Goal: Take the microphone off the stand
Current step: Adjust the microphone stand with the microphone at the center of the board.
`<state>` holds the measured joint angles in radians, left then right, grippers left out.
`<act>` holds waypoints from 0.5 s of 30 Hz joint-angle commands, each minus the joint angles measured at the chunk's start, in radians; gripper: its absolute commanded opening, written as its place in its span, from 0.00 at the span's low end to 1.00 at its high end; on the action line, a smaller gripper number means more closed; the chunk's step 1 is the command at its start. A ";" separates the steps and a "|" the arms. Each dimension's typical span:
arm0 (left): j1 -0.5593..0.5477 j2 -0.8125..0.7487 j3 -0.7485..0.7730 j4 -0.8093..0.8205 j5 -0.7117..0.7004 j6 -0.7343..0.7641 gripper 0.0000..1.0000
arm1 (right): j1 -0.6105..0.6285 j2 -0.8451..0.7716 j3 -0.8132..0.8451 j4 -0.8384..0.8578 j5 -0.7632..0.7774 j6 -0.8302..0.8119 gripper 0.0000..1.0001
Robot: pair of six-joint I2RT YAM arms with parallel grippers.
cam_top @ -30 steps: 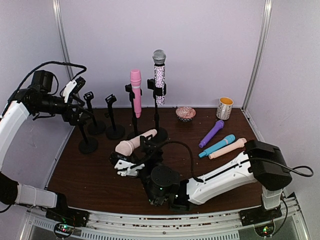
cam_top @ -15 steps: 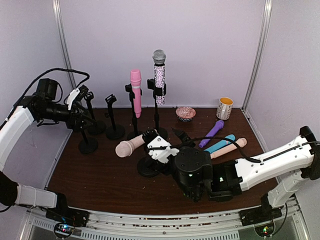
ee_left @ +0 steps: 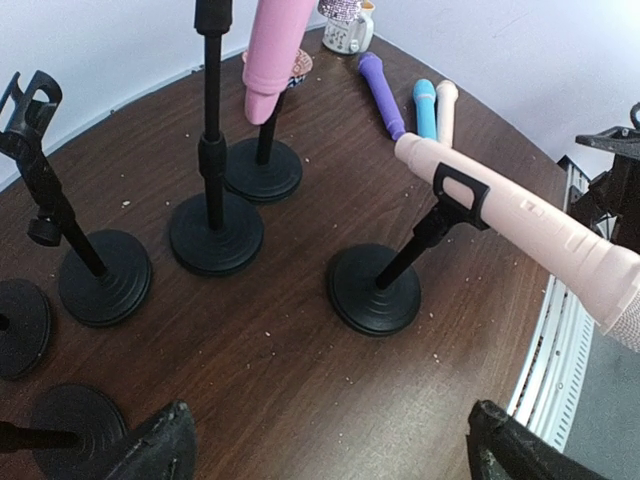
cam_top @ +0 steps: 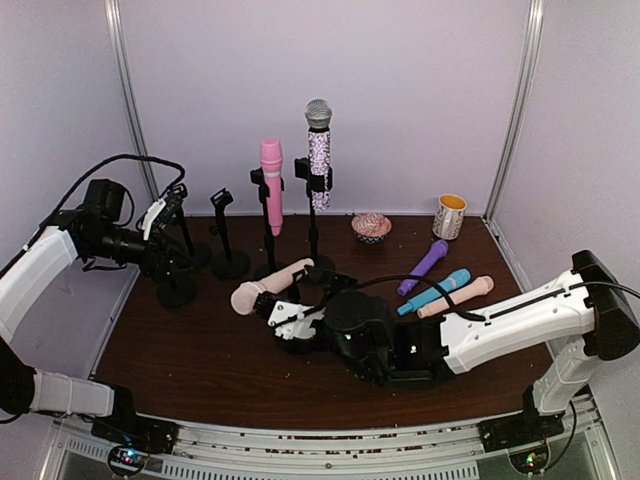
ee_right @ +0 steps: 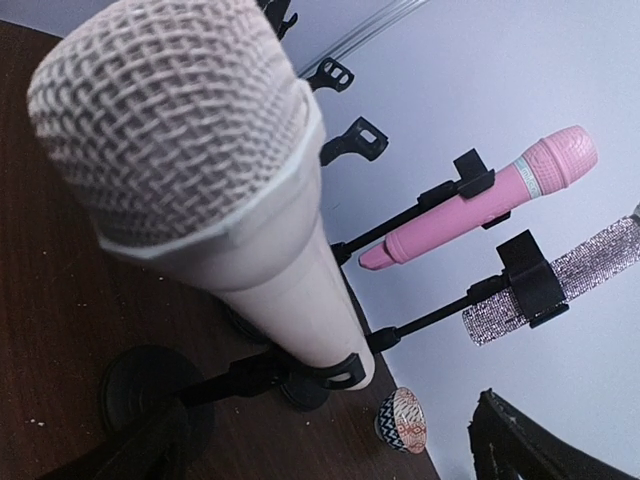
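**A:** Right, eyes on the peach microphone point(cam_top: 270, 287). It's seated in the clip point(ee_left: 460, 190) of its low stand point(ee_left: 375, 290), near the middle of the table point(cam_top: 200, 370). It lies at a slant, mesh head pointing left and toward the near edge.

**B:** And the right gripper point(cam_top: 283, 316), where's that?

**A:** Down low, just beside that mesh head on the near side. On the right wrist camera the head fills the upper left of the picture. The two fingers point(ee_right: 530, 440) are splayed far apart at the bottom corners. So it's wide open, gripping nothing, and I see no contact with the microphone.

**B:** What about the left gripper point(cam_top: 172, 240)?

**A:** It's over on the left side, hanging among the empty stands point(cam_top: 228, 240), well apart from the peach microphone. Its fingers point(ee_left: 150, 450) are spread too, with nothing between them.

**B:** What's behind the action?

**A:** Two taller stands are loaded. There's a pink microphone point(cam_top: 271, 185) standing upright, and a sparkly microphone point(cam_top: 319, 155) just beside it, held higher. Off to the right, three more lie side by side on the wood. They are a purple microphone point(cam_top: 424, 267), a blue microphone point(cam_top: 435, 291) and a cream microphone point(cam_top: 457, 297).

**B:** Anything at the back?

**A:** A mug point(cam_top: 450, 216) sits in the far right corner, and a patterned bowl point(cam_top: 371, 227) is near it to the left.
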<state>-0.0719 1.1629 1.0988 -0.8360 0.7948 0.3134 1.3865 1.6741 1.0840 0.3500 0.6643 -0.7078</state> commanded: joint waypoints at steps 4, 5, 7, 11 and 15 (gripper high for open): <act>0.001 -0.040 0.004 0.050 0.053 -0.010 0.97 | -0.032 0.033 0.083 0.010 -0.098 -0.160 0.95; 0.000 -0.041 0.007 0.050 0.058 -0.010 0.97 | -0.029 0.033 0.083 0.006 -0.090 -0.148 0.95; 0.000 -0.041 0.014 0.050 0.063 -0.006 0.96 | -0.013 0.029 0.083 0.001 -0.036 -0.075 0.95; -0.004 -0.050 0.002 0.093 0.058 -0.020 0.94 | 0.019 -0.036 0.122 -0.163 0.066 0.269 0.98; -0.057 -0.056 -0.028 0.133 0.032 -0.034 0.93 | 0.015 -0.182 0.163 -0.470 -0.068 0.706 1.00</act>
<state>-0.0868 1.1252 1.0878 -0.7799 0.8257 0.2981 1.4036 1.6558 1.1778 0.1696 0.6556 -0.4683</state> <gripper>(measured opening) 0.932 0.998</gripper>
